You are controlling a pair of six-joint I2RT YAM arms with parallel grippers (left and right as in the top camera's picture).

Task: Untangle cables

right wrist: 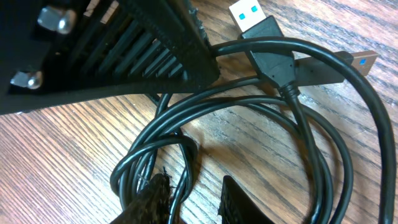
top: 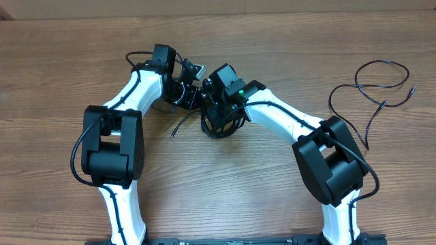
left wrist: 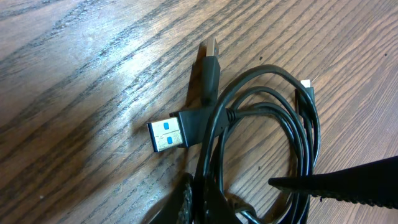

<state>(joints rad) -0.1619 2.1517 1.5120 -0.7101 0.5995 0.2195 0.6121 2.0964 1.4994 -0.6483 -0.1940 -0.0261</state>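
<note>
left gripper (left wrist: 224, 196): pressed together on thin black rubbery cables (left wrist: 214, 115), tips cut off | right gripper (right wrist: 193, 202): spread astride one strand | location: mid brown wooden table (top: 225, 194), mostly hidden overhead | loose black cord (top: 381, 62): far right

Two robot arms: a left arm (top: 112, 146) and a right arm (top: 327, 160). One wooden table (top: 218, 197). One tangled bundle (left wrist: 292, 130) of black cables at the centre, and one loose cable (top: 371, 92) lying alone at the far right. The bundle shows three plugs: a first blue-tongued USB-A plug (left wrist: 169, 134), a second USB-A plug (left wrist: 211, 62), and one smaller plug (left wrist: 306, 93). Its cords overlap too much to count.
</note>
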